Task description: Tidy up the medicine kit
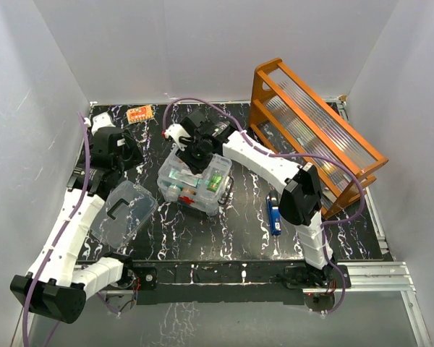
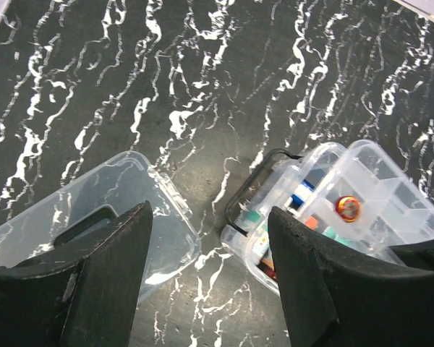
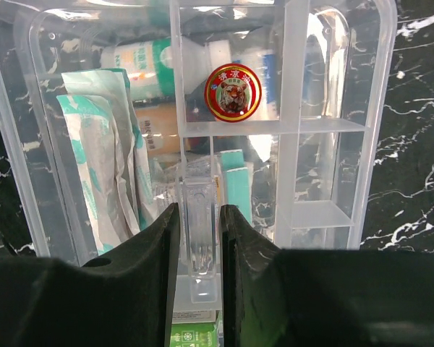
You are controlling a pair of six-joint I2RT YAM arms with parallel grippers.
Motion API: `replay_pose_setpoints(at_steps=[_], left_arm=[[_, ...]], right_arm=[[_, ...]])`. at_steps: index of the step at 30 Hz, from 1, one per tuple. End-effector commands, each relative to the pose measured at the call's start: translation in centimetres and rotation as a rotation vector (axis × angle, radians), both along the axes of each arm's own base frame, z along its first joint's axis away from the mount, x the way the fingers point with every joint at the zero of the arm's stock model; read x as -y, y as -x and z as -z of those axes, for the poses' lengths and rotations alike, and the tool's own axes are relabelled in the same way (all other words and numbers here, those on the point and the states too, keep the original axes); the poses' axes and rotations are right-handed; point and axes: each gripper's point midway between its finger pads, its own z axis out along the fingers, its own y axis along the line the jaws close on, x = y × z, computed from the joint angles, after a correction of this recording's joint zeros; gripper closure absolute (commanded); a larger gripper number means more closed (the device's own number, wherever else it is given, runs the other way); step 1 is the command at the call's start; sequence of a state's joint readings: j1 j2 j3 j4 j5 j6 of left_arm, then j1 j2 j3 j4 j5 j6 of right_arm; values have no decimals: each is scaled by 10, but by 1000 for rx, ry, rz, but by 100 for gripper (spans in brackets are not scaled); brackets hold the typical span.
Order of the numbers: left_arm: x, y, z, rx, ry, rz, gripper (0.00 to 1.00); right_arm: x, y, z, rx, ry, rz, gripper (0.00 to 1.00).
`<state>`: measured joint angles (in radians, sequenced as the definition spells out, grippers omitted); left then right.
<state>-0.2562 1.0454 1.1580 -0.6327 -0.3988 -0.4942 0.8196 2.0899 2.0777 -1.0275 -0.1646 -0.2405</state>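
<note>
Open medicine kit (image 1: pixel 176 181) at mid-tabletop (image 1: pixel 202 238), its lid (image 1: pixel 134 211) lying just to its left.

Top view: the kit sat skewed, its long axis running roughly left to right, with a red mark on the near face. The right end effector (image 1: pixel 196 154) hung over it, hiding much of the contents and its own jaws. The lid lay flat beside the left arm, and an orange rack (image 1: pixel 315 126) stood at the far right. Left wrist view: the left end effector (image 2: pixel 210 289) gaped wide with nothing between its fingers (image 2: pixel 101 282). It was over bare tabletop between the lid and the kit, both cut off by the frame. Right wrist view: only here did the grip show. The right end effector was pinched narrowly on a clear tab (image 3: pixel 200 217) of the divider tray (image 3: pixel 325 166), near a red tin (image 3: pixel 233 92). The packets beneath were blurred through the plastic.
</note>
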Motion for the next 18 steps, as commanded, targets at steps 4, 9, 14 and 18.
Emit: replay_pose_setpoints(at_steps=[4,9,14,18], left_arm=[[24,-6,3,-4,113,63,36],[29,-6,17,-37,137,76,36],[30,-6,29,-67,136,74,36],[30,-6,34,-77,135,75,36]], right_arm=[[-15,3,-11,31,-32,-95,100],[-17,3,-2,24,-31,-98,100],[-18,-3,6,39,-24,-83,100],[-21,-7,9,50,-33,-70,100]])
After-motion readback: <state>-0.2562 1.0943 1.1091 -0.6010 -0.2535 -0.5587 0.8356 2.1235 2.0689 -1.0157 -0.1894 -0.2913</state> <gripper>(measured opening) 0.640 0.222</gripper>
